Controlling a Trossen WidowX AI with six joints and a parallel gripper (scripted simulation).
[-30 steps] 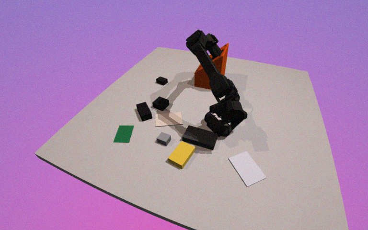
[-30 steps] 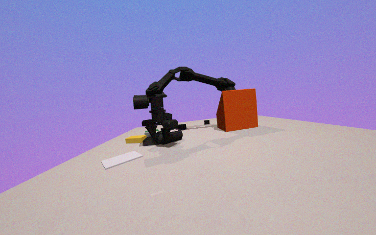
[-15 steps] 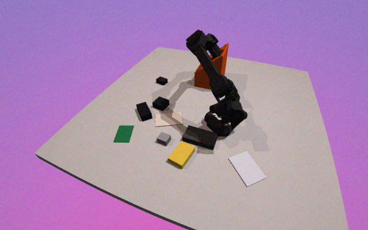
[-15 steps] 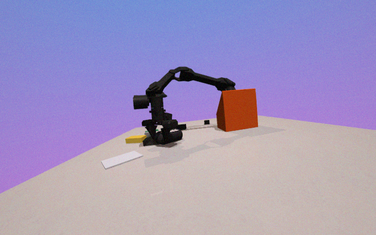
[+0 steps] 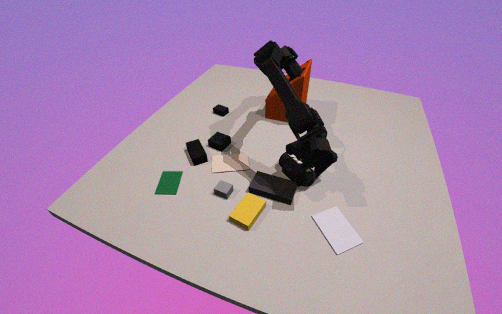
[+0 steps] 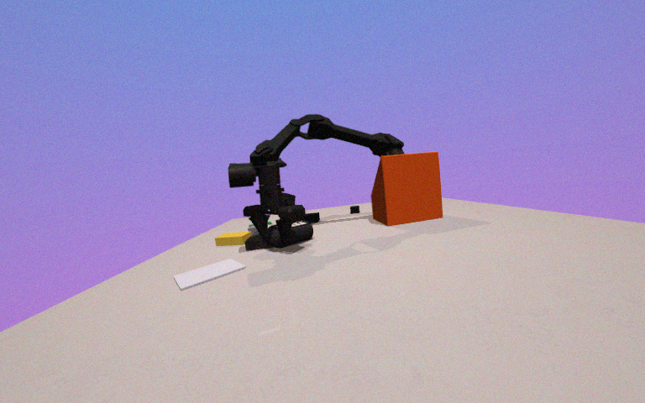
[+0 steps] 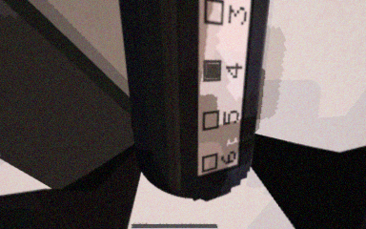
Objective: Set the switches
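The dark controller unit (image 5: 291, 169) (image 6: 300, 232) (image 7: 157, 95) has a rounded body and is turned over, its pale label (image 7: 229, 91) facing up toward the wrist camera and somewhat to the right. On the label, square 4 is filled; squares 3, 5 and 6 are empty. Squares 1 and 2 lie beyond the top of the wrist view. My gripper (image 6: 275, 236) (image 7: 190, 142) points down and appears shut on the unit, with a black finger against each side. The unit is at or just above the bench; any gap is hard to tell. The switches are hidden.
A dark slab (image 5: 272, 188) (image 7: 57, 100) lies close beside the unit. Near it are a yellow block (image 5: 247, 209) (image 6: 230, 238), a grey block (image 5: 223, 188) and a white card (image 5: 337, 230) (image 6: 209, 274). Several black blocks stand farther left; an orange wedge (image 5: 285, 103) (image 6: 411, 187) stands behind.
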